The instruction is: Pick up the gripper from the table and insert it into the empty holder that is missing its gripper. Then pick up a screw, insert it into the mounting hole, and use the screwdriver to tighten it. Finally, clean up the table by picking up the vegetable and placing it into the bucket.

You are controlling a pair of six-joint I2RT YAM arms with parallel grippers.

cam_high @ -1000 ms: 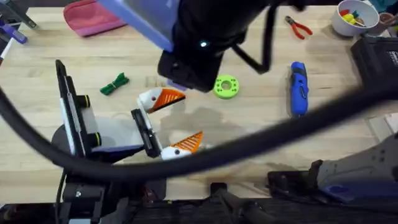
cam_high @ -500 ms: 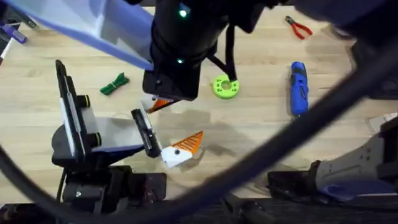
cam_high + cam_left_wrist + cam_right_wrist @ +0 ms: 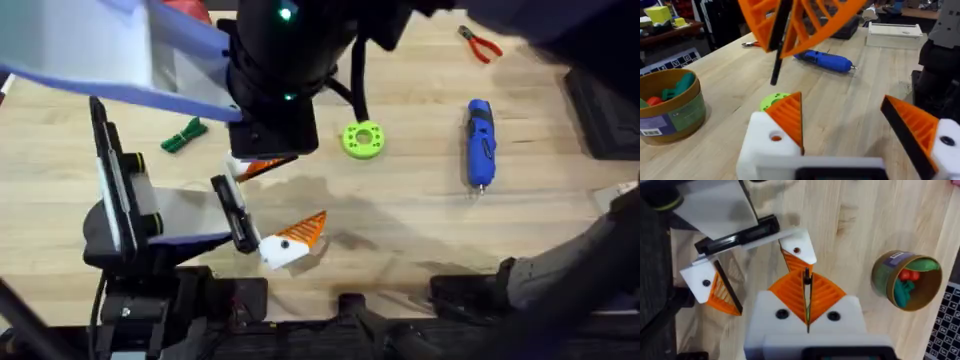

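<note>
My left gripper (image 3: pixel 303 188) lies open near the table's front left; each white finger block carries an orange wedge gripper piece (image 3: pixel 788 117). The far block, the holder (image 3: pixel 799 247), shows a small mounting hole on top. My right gripper (image 3: pixel 806 294) hangs just above it, shut on a thin black screw (image 3: pixel 779 47) that points down at that block. The blue-handled screwdriver (image 3: pixel 480 140) lies at the right. A dark green vegetable (image 3: pixel 184 135) lies at the left. The orange-brown bucket (image 3: pixel 907 280) holds red and green toys.
A bright green ring disc (image 3: pixel 363 139) sits between the left gripper and the screwdriver. Red pliers (image 3: pixel 480 44) lie at the far right. My right arm (image 3: pixel 285 70) reaches across the middle of the overhead view, large and dark. Bare wood stretches in front of the screwdriver.
The right arm has swung left and come down over the left gripper's far finger, now covering most of its orange wedge. The left gripper has stayed where it was.
</note>
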